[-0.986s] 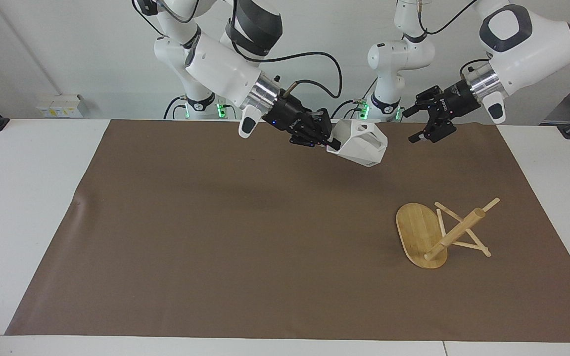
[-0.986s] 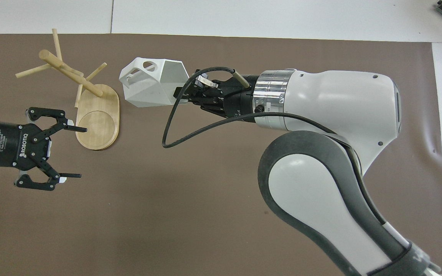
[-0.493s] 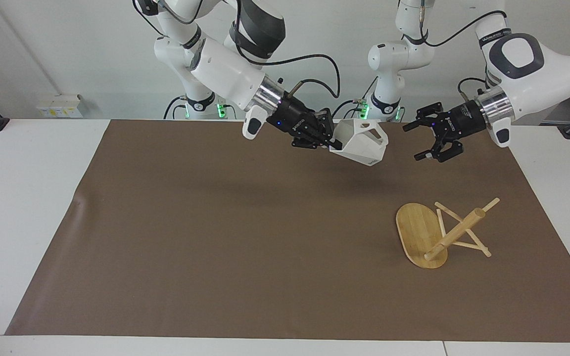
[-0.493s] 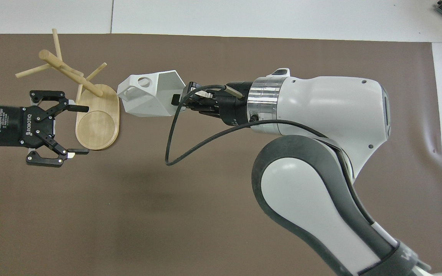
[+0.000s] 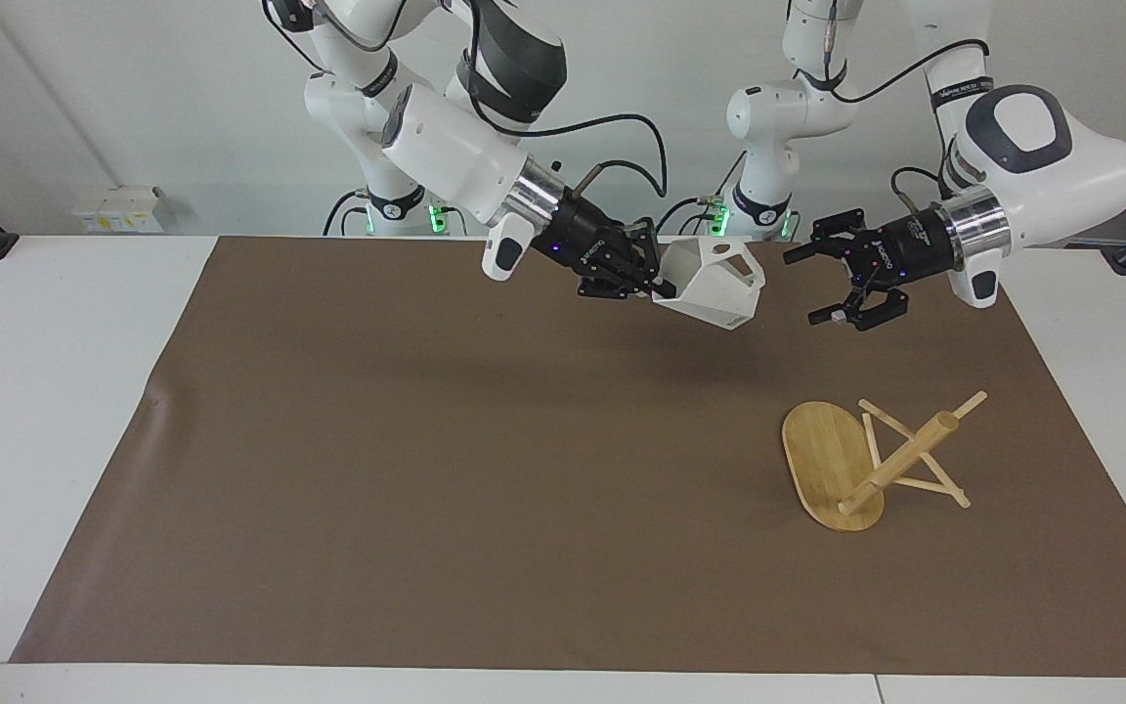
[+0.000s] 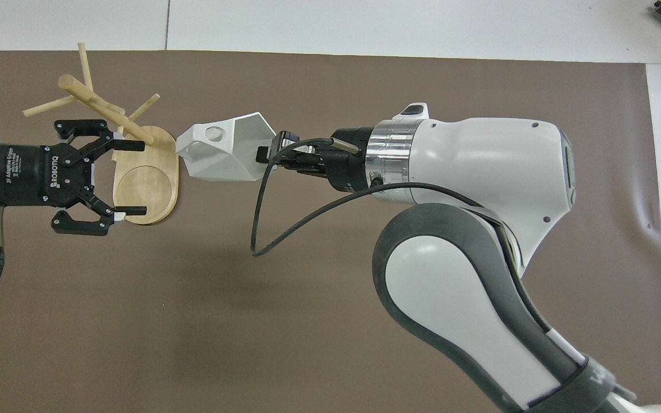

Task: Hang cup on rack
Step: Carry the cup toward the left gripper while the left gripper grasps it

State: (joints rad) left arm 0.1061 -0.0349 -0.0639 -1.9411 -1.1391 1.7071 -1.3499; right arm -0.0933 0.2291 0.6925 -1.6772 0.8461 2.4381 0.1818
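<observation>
**Q:** Now, which claw carries the cup?

**A:** Right claw [image 5: 656, 284], fingertips clamped tight on the wall of the cup [image 5: 710, 284] at its rim. The white faceted cup is held in the air, tipped on its side over the brown mat [image 5: 426, 440], its mouth toward the claw and its pierced handle turned up and away from it. It is clear of the mat surface.

**Q:** And the left claw?

**A:** Left claw [image 5: 822, 286] hangs in the air with its two fingers spread wide, gripping nothing. It faces the cup across a small gap, not touching it. From overhead it covers part of the rack's base; the facing view shows it well above the rack.

**Q:** Where is the rack?

**A:** Rack [image 5: 866, 460] stands upright on the mat toward the left arm's end of the bench [image 5: 35, 391]. Its oval base lies flat, the thick post rises from it, and the thin pegs cross the post, all clear of the mat. The rack is well apart from the cup.
</observation>
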